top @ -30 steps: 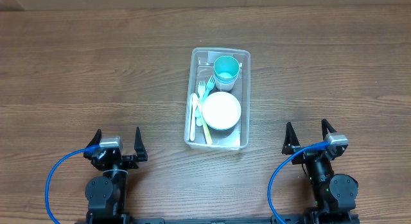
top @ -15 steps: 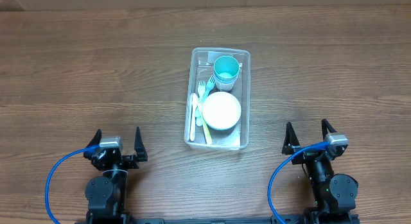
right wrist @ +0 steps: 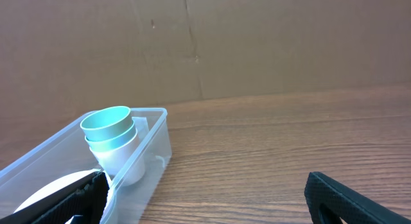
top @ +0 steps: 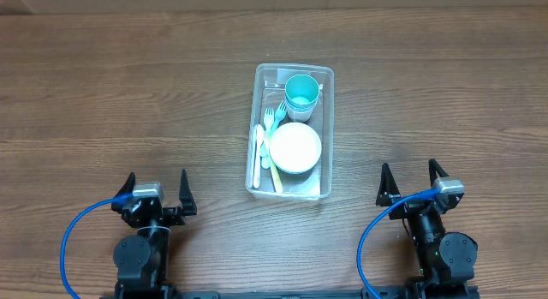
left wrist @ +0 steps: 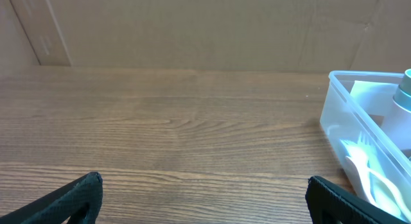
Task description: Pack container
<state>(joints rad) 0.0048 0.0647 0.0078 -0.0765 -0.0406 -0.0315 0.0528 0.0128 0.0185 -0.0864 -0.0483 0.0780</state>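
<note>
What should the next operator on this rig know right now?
Left tool: open, empty, parked at the near table edge, left of the container.
Right tool: open, empty, parked at the near edge, right of the container.
Container: mid-table, holding a stack of teal-and-white cups at its far end, a white bowl nearer, and pale plastic cutlery along its left side.
Done: those items are inside.
Left: no other item to pack shows in any view; probably only a final check.
</note>
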